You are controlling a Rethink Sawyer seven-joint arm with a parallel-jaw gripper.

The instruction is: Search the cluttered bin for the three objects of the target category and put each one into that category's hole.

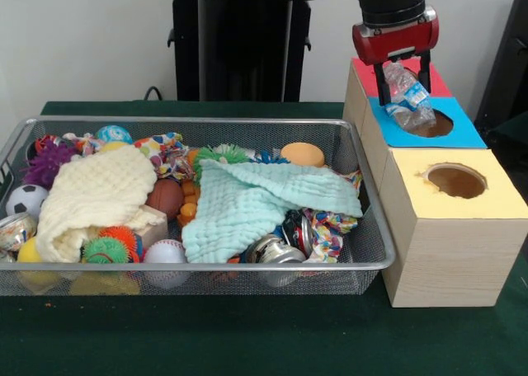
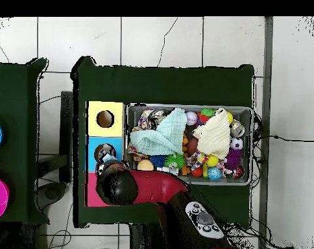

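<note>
The bin (image 1: 206, 122) is a wide wire mesh basket on the green table, full of toys, balls, cans and two cloths; it also shows in the overhead view (image 2: 185, 107). My gripper (image 1: 403, 72) is to the right of the bin, above the blue-topped box (image 1: 466, 133). It is shut on a crumpled clear plastic bottle (image 1: 408, 97), which hangs tilted with its lower end at the blue box's hole (image 1: 437, 129). In the overhead view the arm (image 2: 118, 187) hides the gripper beside the blue box (image 2: 93, 154).
Three wooden boxes stand in a row beside the bin: red-topped (image 1: 363, 72), blue-topped, and yellow-topped (image 1: 495, 201) with its own hole (image 1: 456, 180). In the bin lie a cream cloth (image 1: 91, 190), a mint cloth (image 1: 256, 199), a baseball (image 1: 165, 251) and cans (image 1: 276, 251).
</note>
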